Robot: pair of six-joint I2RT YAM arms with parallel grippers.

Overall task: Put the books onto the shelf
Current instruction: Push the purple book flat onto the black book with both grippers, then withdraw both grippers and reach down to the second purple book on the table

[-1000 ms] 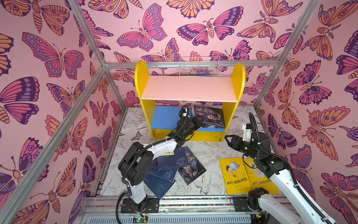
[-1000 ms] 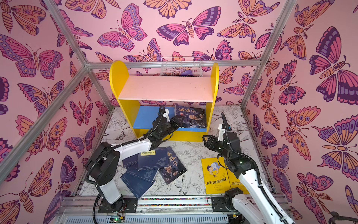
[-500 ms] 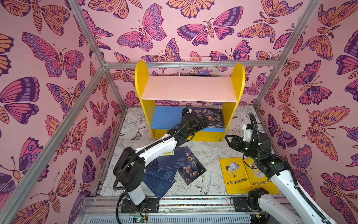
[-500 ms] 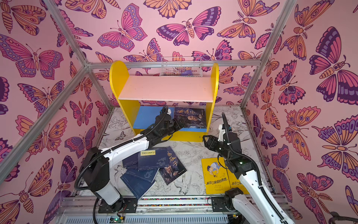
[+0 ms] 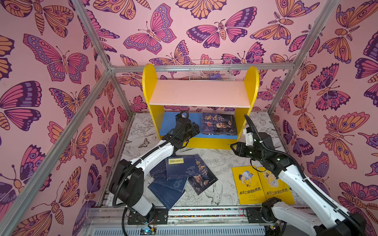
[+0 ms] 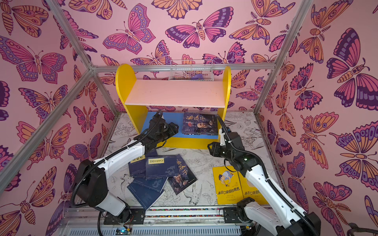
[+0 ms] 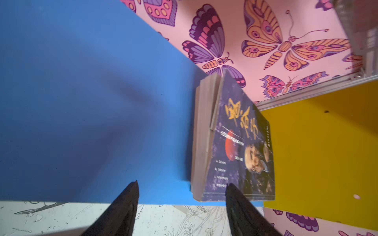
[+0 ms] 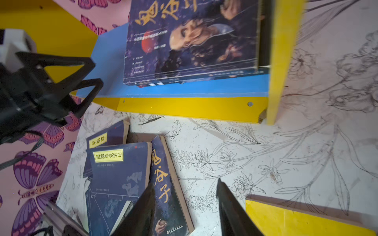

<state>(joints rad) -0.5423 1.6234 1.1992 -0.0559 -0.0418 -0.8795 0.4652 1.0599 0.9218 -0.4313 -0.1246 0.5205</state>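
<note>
two arms at a small shelf (image 5: 149, 87), books half sorted
navy books (image 5: 176, 173) lie piled on the floor at left; the left gripper (image 7: 182, 183), spread and empty, sits at the front edge of the blue board (image 5: 169, 122), beside dark books (image 5: 218, 123) stacked flat there; the right gripper (image 8: 184, 181), spread and empty, hovers above the floor; two yellow books (image 5: 247, 183) lie at right.

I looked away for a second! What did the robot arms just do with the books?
The left gripper reached in toward the dark book on the blue board of the shelf, then pulled back out, open and empty. The right gripper, that book and the books on the floor stayed about where they were.
</note>
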